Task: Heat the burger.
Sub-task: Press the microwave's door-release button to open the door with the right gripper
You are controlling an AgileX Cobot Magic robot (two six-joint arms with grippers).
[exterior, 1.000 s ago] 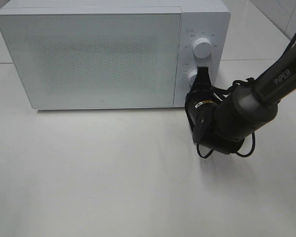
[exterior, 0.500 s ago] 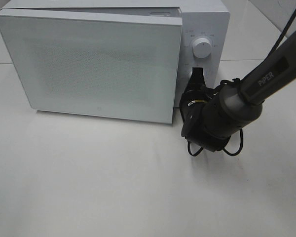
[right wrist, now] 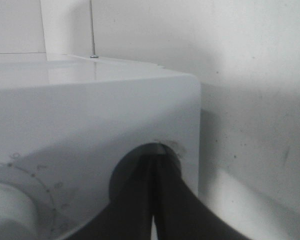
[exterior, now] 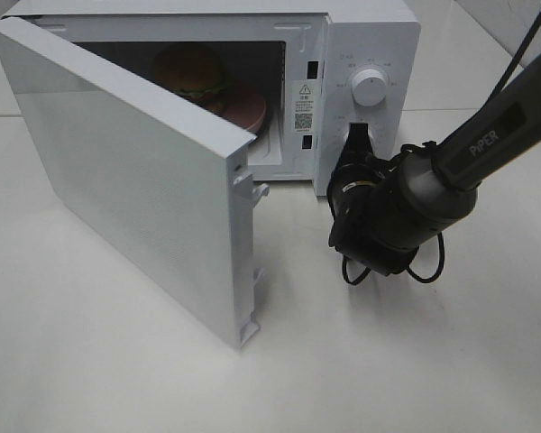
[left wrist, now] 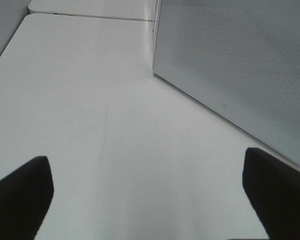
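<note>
- up in the top middle of the high view, what sits inside the microwave (exterior: pixel 371 32)?
- the burger (exterior: pixel 191 70). it rests on a pinkish plate (exterior: pixel 251 112), deep in the oven's chamber, bun side up.
- and the door (exterior: pixel 135 171)?
- swung wide open, running from the upper left corner down to the lower middle of the frame, its free edge over the white table (exterior: pixel 415 370).
- where is the right pincer (exterior: pixel 359 142)?
- right of centre, nose against the control panel just below the upper dial (exterior: pixel 370 87). the dark arm (exterior: pixel 487 135) trails off to the right edge.
- spread or together?
- together. in the right wrist view the right pincer (right wrist: pixel 155 167) has its two dark fingers (right wrist: pixel 135 210) pressed side by side with only a thin slit between, and the tips meet at a round dark spot on the panel. i can't tell whether they nip anything there.
- so how does the burger lie from it?
- up and to the left of it in the high view, well apart. the chamber's right wall and the stickered door frame stand between the two.
- and the left pincer (left wrist: pixel 147 195)?
- only its wrist view shows it. the fingertips (left wrist: pixel 20 195) are spread wide with bare table between them, and the door's speckled outer face lies ahead.
</note>
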